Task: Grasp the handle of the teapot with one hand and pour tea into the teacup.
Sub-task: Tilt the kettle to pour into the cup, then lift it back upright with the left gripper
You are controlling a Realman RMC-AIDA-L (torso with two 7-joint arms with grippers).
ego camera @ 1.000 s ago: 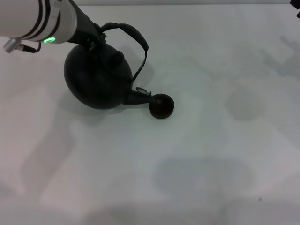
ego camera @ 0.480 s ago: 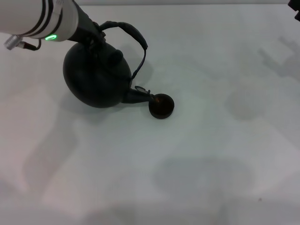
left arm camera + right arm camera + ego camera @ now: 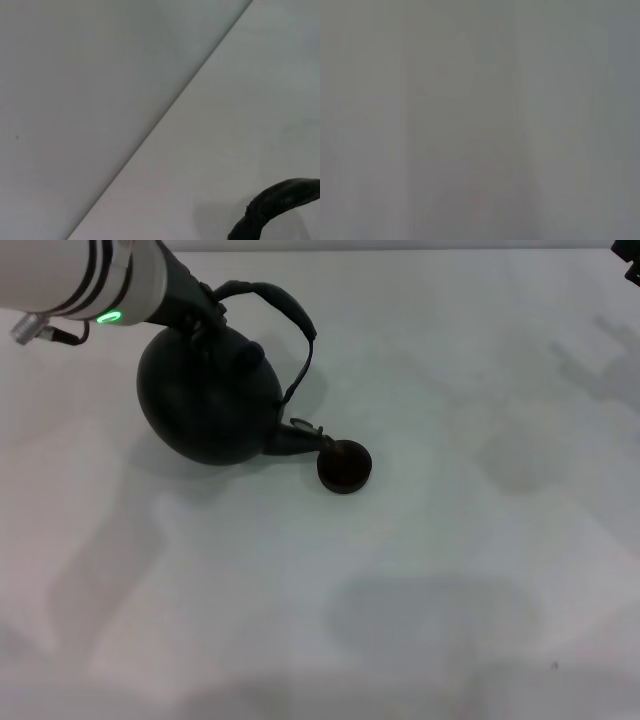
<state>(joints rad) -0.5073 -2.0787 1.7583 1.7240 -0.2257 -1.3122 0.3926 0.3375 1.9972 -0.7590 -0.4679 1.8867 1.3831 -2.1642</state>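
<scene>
Teapot (image 3: 208, 400) spout is over teacup (image 3: 345, 466) on table (image 3: 450, 570).

Your right wrist camera shows you only a plain grey surface (image 3: 480, 120) with faint paler and darker vertical bands; you can make out no object.

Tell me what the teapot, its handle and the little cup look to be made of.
Teapot: matte black with hardly any shine, probably cast iron, though dark ceramic would look alike. Handle: dark arched loop with a slightly ridged surface, seemingly wrapped, perhaps in cord or cane over metal. Cup: dark brown-black with a dull finish, likely glazed clay or ceramic; it is too small to tell for sure.
</scene>
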